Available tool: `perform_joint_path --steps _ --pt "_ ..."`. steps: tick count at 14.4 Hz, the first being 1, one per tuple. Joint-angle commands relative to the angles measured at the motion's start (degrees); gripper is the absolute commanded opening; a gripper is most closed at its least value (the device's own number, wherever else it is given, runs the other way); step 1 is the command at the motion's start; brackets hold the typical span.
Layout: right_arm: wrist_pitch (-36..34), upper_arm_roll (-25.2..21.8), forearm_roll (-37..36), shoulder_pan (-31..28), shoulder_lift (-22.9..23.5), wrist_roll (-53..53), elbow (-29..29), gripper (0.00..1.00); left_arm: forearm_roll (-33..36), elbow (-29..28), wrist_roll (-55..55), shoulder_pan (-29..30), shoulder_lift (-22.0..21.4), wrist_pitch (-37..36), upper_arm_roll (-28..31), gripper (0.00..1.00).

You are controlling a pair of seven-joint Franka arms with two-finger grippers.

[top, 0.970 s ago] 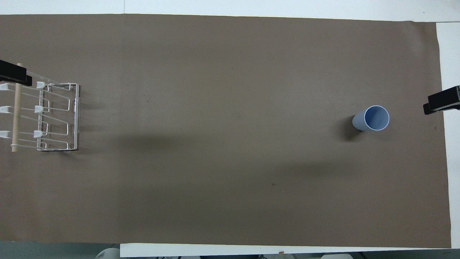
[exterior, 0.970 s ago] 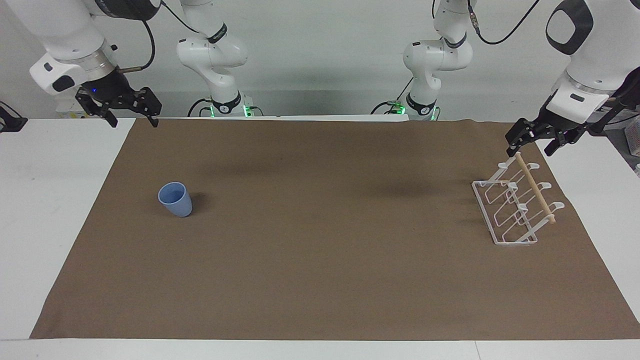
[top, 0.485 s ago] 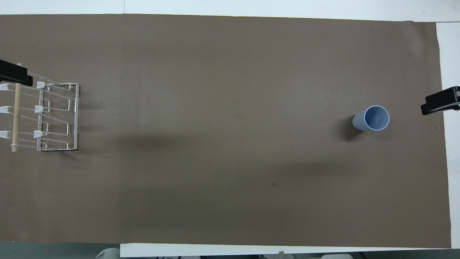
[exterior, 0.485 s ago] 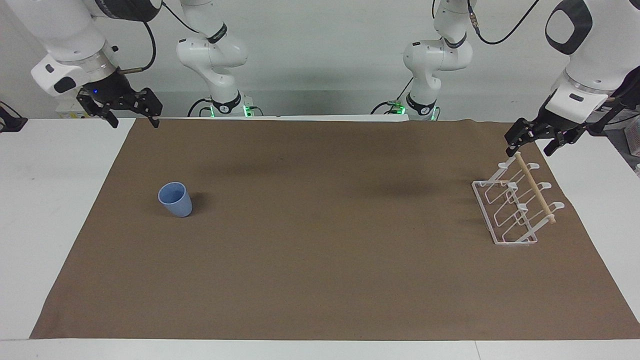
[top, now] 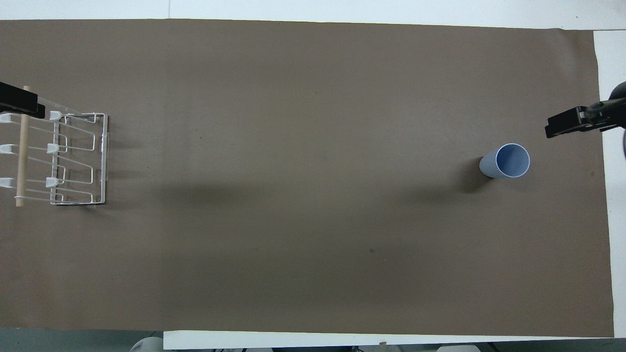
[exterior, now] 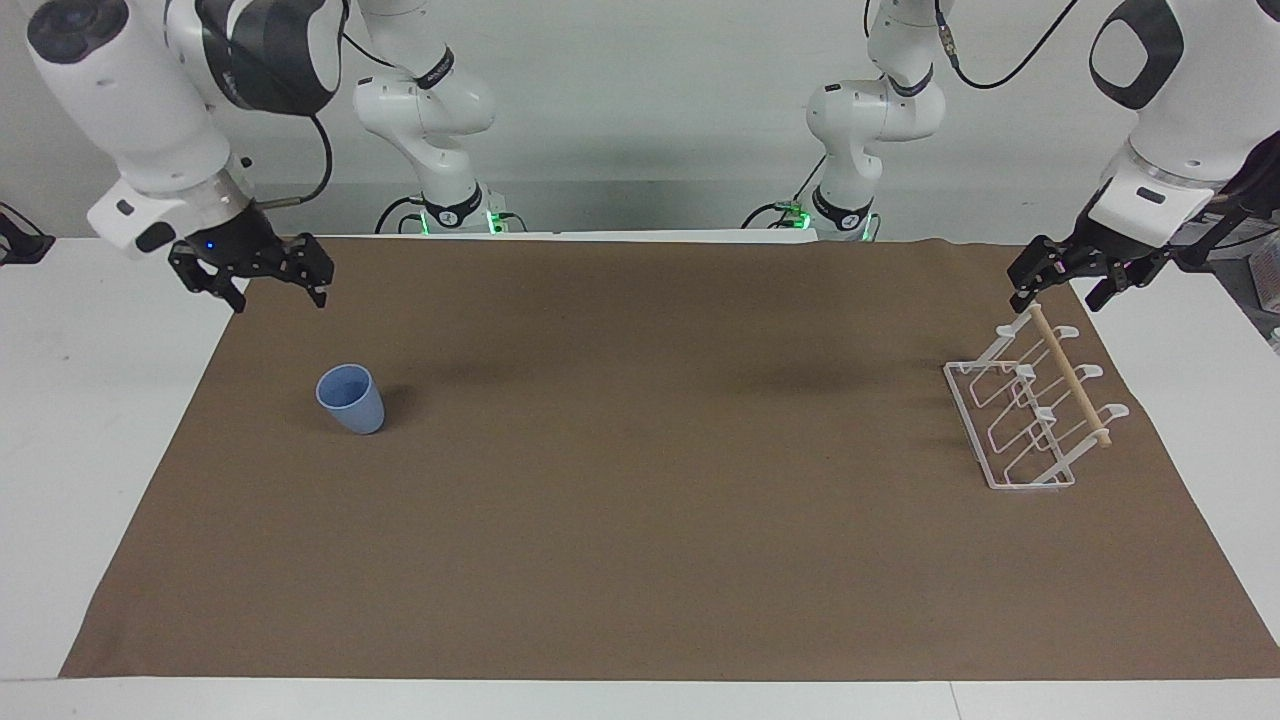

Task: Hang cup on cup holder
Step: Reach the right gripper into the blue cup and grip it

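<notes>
The light-blue cup [exterior: 352, 398] stands upright, mouth up, on the brown mat toward the right arm's end; it also shows in the overhead view [top: 506, 161]. My right gripper [exterior: 280, 292] is open and empty, in the air over the mat's edge, apart from the cup; one of its fingers [top: 570, 123] shows in the overhead view. The white wire cup holder [exterior: 1035, 410] with its wooden dowel stands at the left arm's end and also shows in the overhead view [top: 63, 159]. My left gripper [exterior: 1057, 290] is open and empty over the end of the dowel.
The brown mat [exterior: 640, 520] covers most of the white table [exterior: 90, 400]. Bare white strips run along both ends. Two more white arms stand at the robots' edge of the table.
My right gripper has come down and moved out over the mat's edge, closer to the cup. My left gripper has barely moved. The cup and the holder have not moved.
</notes>
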Motion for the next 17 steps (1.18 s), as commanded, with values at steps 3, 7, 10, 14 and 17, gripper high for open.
perform_joint_path --steps 3,7,10,14,17 --pt "15.41 0.5 2.31 -4.33 1.78 -7.66 -12.35 0.95 0.86 -1.49 -0.94 -0.16 -1.54 0.55 0.05 1.0" --pt "16.31 0.5 5.82 -4.5 4.43 -8.1 -13.32 0.93 0.86 -1.4 -1.03 -0.16 -1.54 0.73 0.05 1.0" --pt "19.47 0.5 5.83 -5.55 3.9 -17.66 -17.88 0.93 0.86 -1.49 -1.11 -0.34 -1.54 0.64 0.05 1.0" --pt "21.05 0.5 5.83 -6.09 3.55 -18.65 -20.09 0.92 0.86 -1.49 -1.11 -0.34 -1.45 0.99 0.05 1.0" --pt "24.21 0.5 5.83 -5.82 3.29 -20.22 -22.2 0.67 0.69 -1.66 -1.11 -0.34 -1.54 1.78 0.05 1.0"
